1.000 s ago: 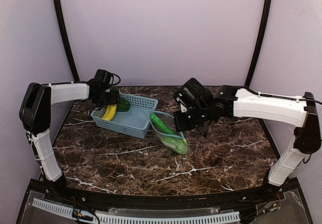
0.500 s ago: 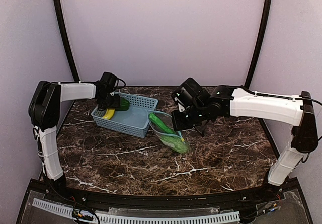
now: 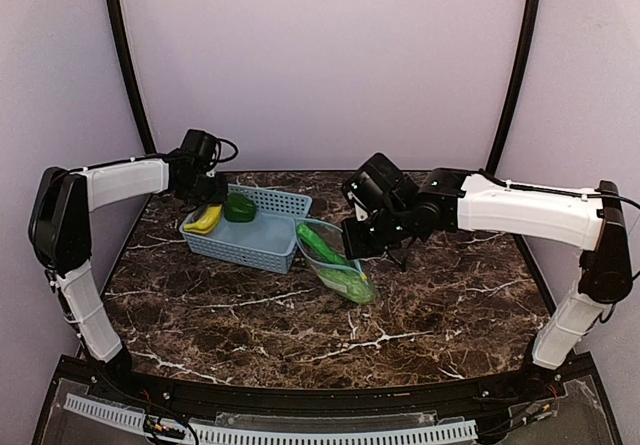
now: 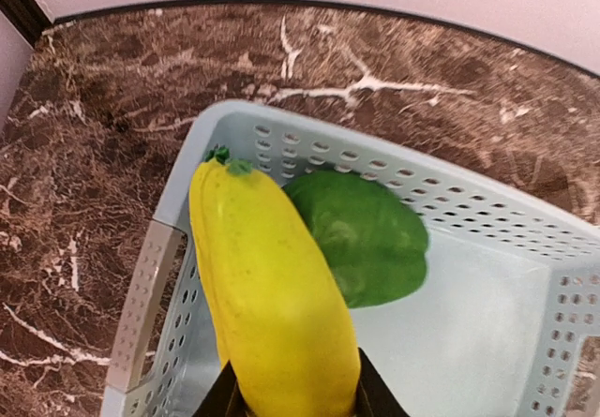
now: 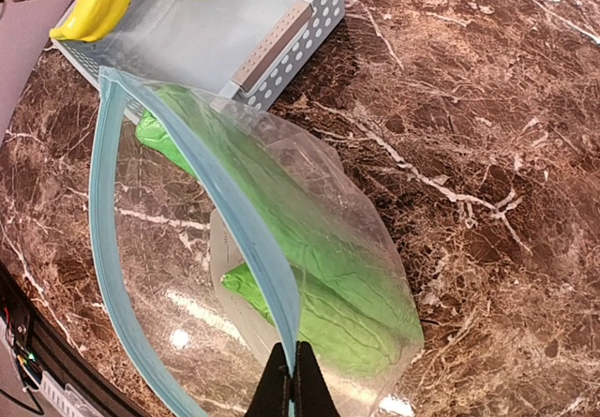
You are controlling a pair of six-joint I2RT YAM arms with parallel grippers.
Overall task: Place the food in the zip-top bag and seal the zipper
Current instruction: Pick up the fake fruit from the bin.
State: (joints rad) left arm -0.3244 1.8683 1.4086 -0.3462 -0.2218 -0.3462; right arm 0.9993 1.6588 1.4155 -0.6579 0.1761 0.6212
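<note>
A yellow banana (image 4: 272, 286) sits between my left gripper's (image 4: 292, 400) fingers, touching both, over the left end of the light-blue basket (image 4: 487, 215). The dark green bell pepper (image 4: 367, 234) lies in the basket beside it. From above, the banana (image 3: 204, 218) is at the basket's left rim, with the pepper (image 3: 239, 206) to its right. My right gripper (image 5: 291, 384) is shut on the zipper (image 5: 234, 201), holding the mouth of the zip-top bag (image 5: 366, 239) open. Two green cucumber-like pieces (image 5: 323, 281) lie inside the bag (image 3: 345, 275).
The basket (image 3: 262, 248) stands at the back left of the marble table, its right end next to the bag's mouth. Purple walls close in the back and sides. The black front edge (image 3: 300, 397) runs along the bottom.
My left gripper has closed on the banana and drawn up and to the left, tipping it toward the basket's left rim. The right gripper and bag have barely moved.
</note>
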